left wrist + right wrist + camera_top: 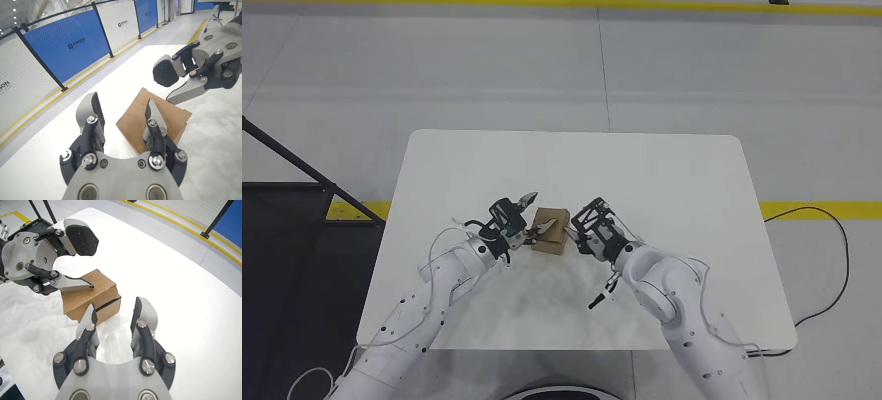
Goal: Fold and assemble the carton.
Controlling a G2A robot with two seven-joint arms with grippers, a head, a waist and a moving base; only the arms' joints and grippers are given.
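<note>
One carton (556,240), left claw (122,97), right claw (115,302).

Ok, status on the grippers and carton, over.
Left gripper open, one fingertip on carton top. Right gripper open, beside carton's end. Carton box-shaped, on table.

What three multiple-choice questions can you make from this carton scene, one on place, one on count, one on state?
1. Where is the carton?
A) on the table, between the left gripper and right gripper
B) at the table's edge
C) on the floor

2. How many cartons?
A) three
B) one
C) two

3. The left gripper's fingers are:
A) shut on the carton
B) shut, empty
C) open

Answers: A, it sits between them; B, one brown box; C, a wide gap separates the fingers.
</note>
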